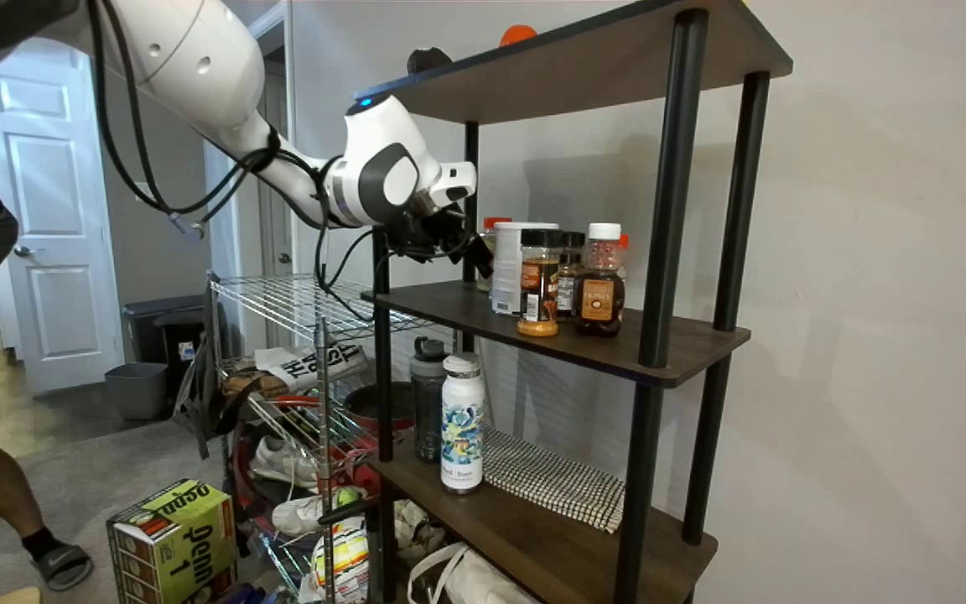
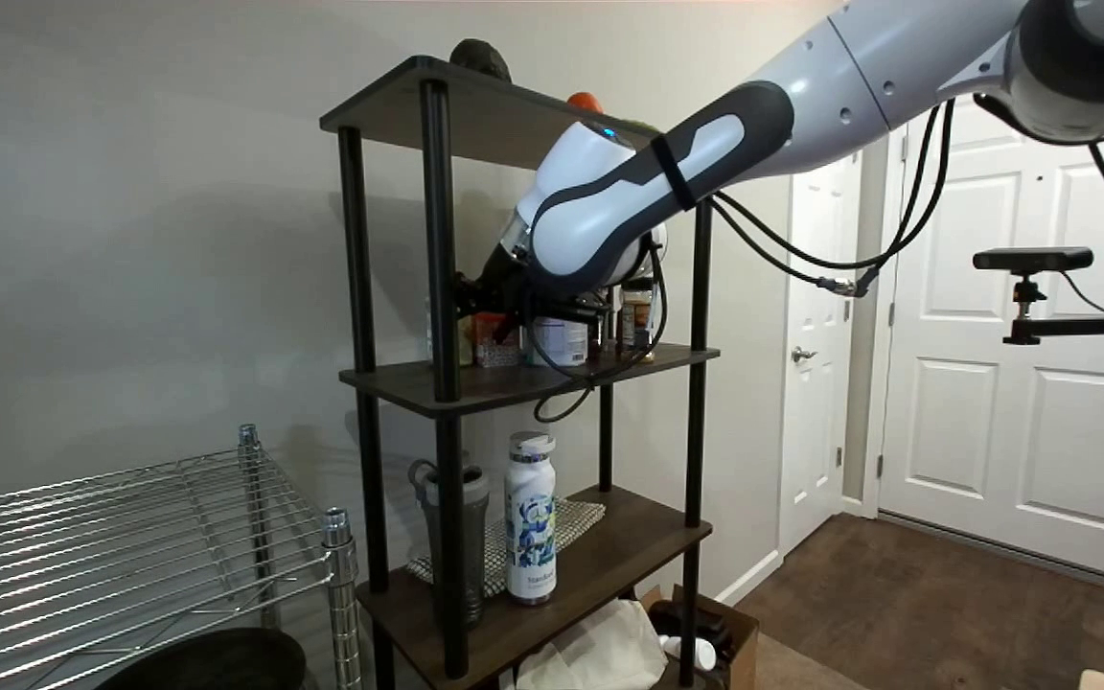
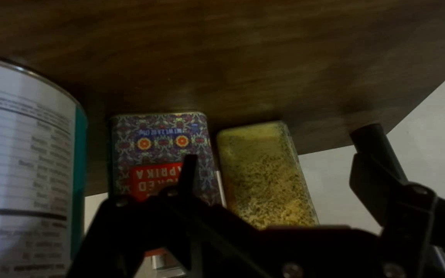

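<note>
A pale wall (image 1: 869,252) runs behind a dark shelf unit (image 1: 674,193), with a wire rack (image 2: 159,537) off to its left, and here I am, poised over the middle shelf (image 1: 441,298) at its left end. My gripper (image 3: 274,166) gapes, its two fingers (image 3: 188,175) spread well apart, and look what shows between them in the wrist view: a yellow speckled container (image 3: 259,158), standing on that shelf. In an exterior view the paprika tin (image 2: 497,355) is just to its right, and one of my fingers crosses in front of that tin's patterned face; touching it or not, I can't make out. Further right comes a big white can (image 2: 566,343), and then, nearer and toward the right, a black-capped spice jar (image 1: 539,281) beside a brown bottle (image 1: 599,289) with a white cap. One shelf down, a white bottle (image 1: 462,419) with a painted pattern stands just beside a grey shaker bottle (image 1: 427,403), and a checked mat (image 1: 550,478) lies on the white bottle's far side.
</note>
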`<state>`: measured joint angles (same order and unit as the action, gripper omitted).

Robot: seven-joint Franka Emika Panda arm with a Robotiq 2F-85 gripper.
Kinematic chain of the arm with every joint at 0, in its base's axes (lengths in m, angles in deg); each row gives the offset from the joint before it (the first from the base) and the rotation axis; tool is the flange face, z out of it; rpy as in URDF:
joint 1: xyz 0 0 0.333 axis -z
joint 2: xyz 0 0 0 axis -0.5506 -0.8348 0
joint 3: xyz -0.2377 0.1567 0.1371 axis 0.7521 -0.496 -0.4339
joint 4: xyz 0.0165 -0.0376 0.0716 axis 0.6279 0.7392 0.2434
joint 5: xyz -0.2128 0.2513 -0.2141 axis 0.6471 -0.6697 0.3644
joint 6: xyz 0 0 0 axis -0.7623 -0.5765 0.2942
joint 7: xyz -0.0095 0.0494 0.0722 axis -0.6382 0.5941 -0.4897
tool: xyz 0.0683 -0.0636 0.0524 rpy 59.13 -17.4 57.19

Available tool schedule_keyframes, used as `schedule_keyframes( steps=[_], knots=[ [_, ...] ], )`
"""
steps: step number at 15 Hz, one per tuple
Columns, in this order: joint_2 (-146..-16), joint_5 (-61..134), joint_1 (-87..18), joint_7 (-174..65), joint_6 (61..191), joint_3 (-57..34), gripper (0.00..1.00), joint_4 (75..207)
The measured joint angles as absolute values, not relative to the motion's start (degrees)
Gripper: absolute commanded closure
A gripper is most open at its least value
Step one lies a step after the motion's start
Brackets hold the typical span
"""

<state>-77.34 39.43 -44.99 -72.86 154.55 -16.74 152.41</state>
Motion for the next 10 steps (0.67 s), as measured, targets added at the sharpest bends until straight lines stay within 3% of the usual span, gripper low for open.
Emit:
schedule_keyframes(
  steps=[10],
  knots=[
    [-78.78, 39.46, -45.01, -72.86, 153.54, -16.04, 0.0, 150.88]
  ],
)
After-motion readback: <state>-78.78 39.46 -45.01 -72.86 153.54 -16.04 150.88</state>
